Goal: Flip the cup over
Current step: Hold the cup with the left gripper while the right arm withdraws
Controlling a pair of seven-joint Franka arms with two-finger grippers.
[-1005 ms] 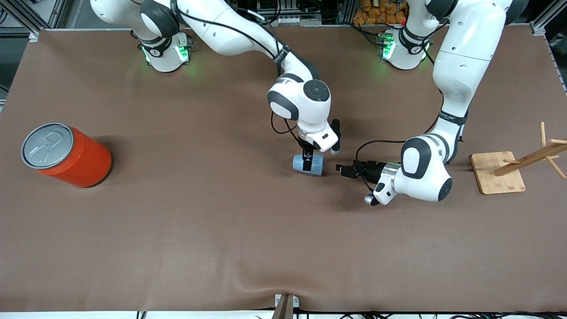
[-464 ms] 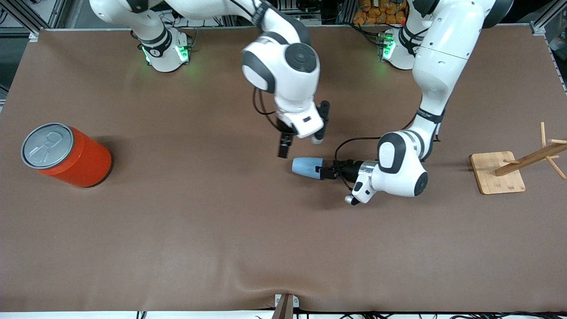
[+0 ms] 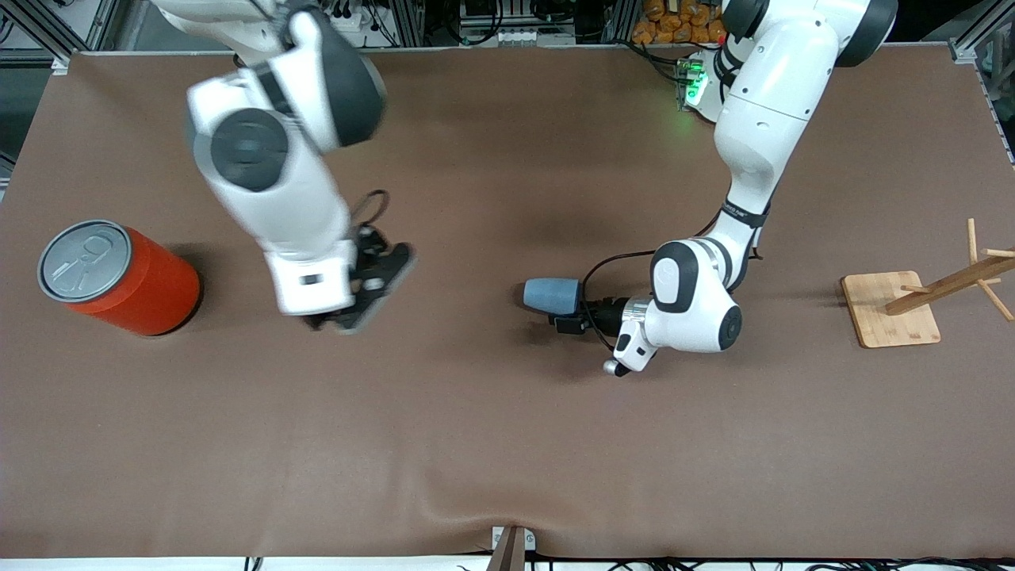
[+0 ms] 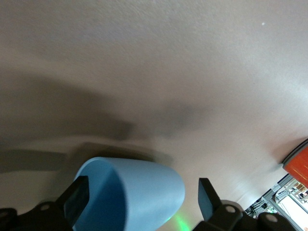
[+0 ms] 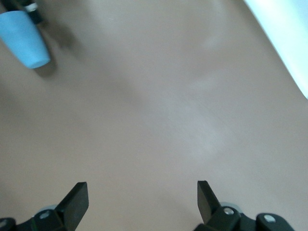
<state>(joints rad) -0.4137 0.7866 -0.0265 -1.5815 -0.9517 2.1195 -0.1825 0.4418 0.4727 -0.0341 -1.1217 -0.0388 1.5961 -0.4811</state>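
Observation:
The light-blue cup [image 3: 551, 295] lies on its side in the middle of the table, its mouth toward the left arm's end. My left gripper [image 3: 569, 313] is low at the cup's mouth. In the left wrist view the cup [image 4: 144, 192] lies between the open fingers of this gripper [image 4: 142, 199]. One finger [image 4: 77, 199] is at the rim, and the other [image 4: 207, 199] stands apart from the cup's wall. My right gripper [image 3: 373, 289] is open and empty over bare table between the cup and the can. The right wrist view shows its open gripper [image 5: 142, 199] and, far off, the cup [image 5: 26, 38].
A large orange can [image 3: 119, 277] with a grey pull-tab lid stands upright near the right arm's end; its edge also shows in the left wrist view [image 4: 298, 163]. A wooden stand [image 3: 892, 309] with pegs sits at the left arm's end.
My right gripper let go of the cup, rose and swung away toward the can. My left gripper slid in to the cup's mouth. The cup stays on its side.

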